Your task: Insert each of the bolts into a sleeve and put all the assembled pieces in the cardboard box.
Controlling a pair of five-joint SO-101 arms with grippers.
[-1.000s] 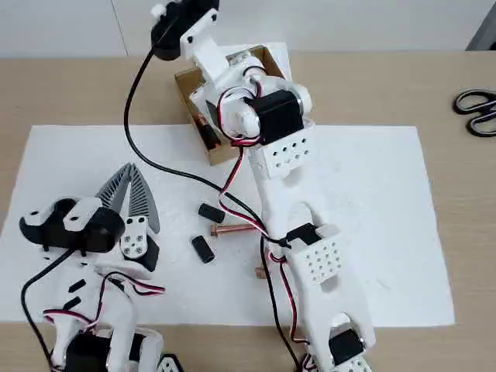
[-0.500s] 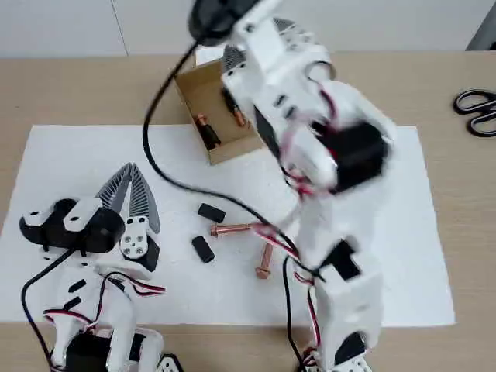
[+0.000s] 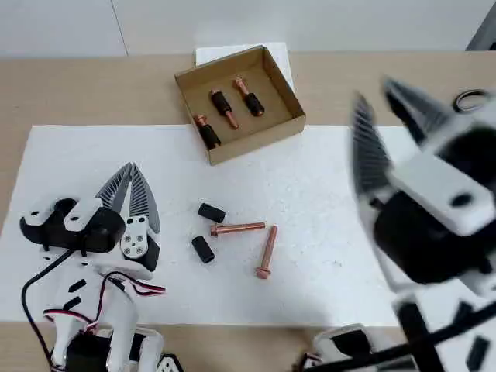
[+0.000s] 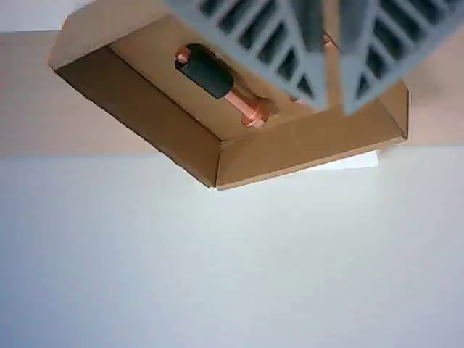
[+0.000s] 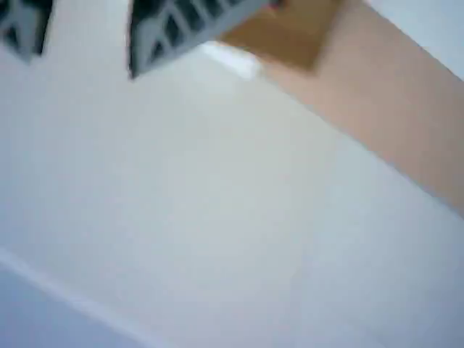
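High view has my left hand (image 3: 131,167) low at the near-left of the bench (image 3: 62,85), fingers clenched on nothing and aimed toward the cardboard box (image 3: 256,144). My right hand (image 3: 374,93) hangs raised at the right, fingers released wide, partly covering the scissors (image 3: 467,99). Three assembled pieces (image 3: 223,106) lie in the box. Two sleeves (image 3: 211,212) and two bolts (image 3: 238,229) lie loose on the white sheet (image 3: 77,163). Left wrist view looks into the box past my fingers, where one bolt's copper head shows.

The right gripper (image 3: 377,94) is blurred in the high view and hides most of the scissors (image 3: 470,99); in the left wrist view, the left gripper (image 4: 333,98) covers part of the box (image 4: 145,109).
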